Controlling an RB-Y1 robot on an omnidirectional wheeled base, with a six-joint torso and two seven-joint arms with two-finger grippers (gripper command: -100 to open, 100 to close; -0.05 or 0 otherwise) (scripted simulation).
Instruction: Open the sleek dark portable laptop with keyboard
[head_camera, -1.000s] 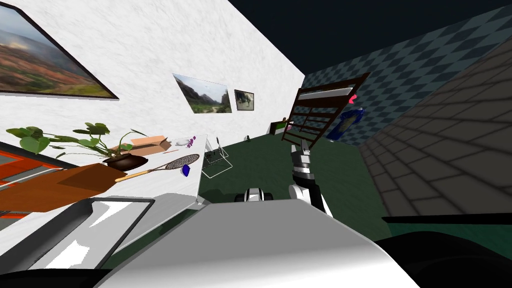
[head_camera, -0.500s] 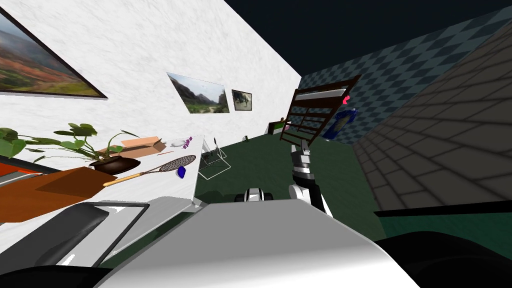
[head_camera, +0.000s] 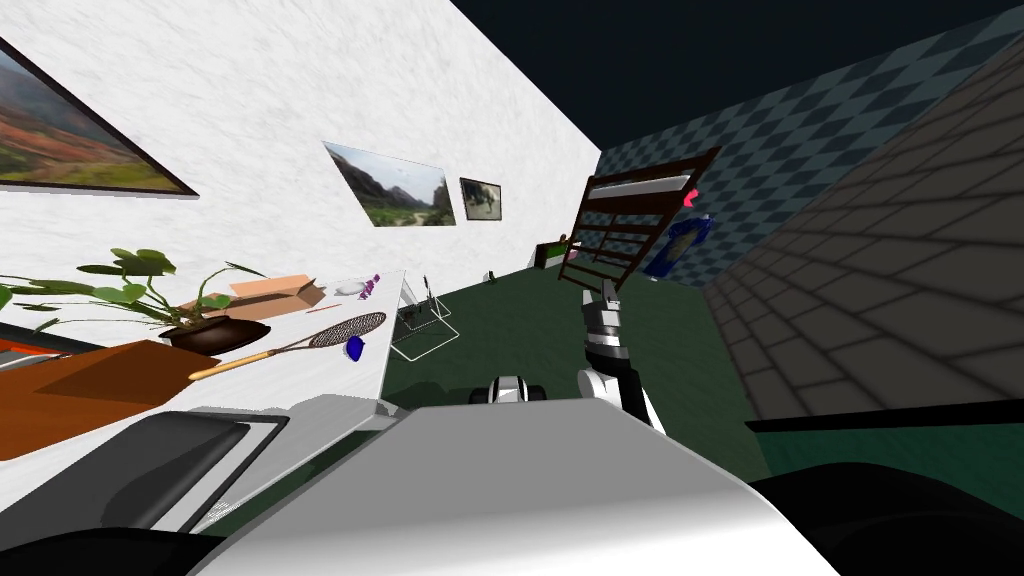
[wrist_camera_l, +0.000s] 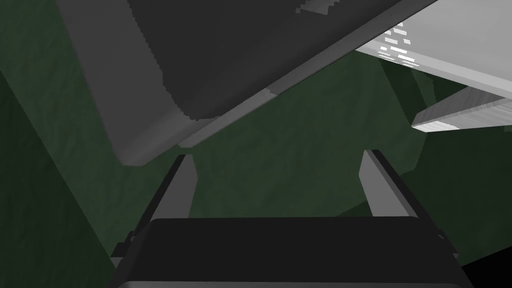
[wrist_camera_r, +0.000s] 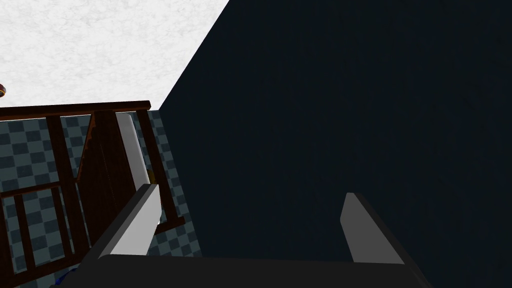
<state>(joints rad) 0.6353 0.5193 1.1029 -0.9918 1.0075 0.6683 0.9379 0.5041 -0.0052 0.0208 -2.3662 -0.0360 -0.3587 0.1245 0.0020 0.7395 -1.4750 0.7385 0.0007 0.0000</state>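
Evidently my own base is turning — across the last second the whole head view has slid, the white table (head_camera: 320, 385) drifting leftward though nothing on it has moved; I judge this the approach, no reach begun; the laptop (head_camera: 160, 465) lies flat at the table's near end, on my left, a dark grey slab with rounded corners and darker rim — seemingly shut; left gripper (wrist_camera_l: 277, 160) hangs low, fingers apart; right gripper (wrist_camera_r: 250, 192) is raised ahead, likewise spread, both empty.
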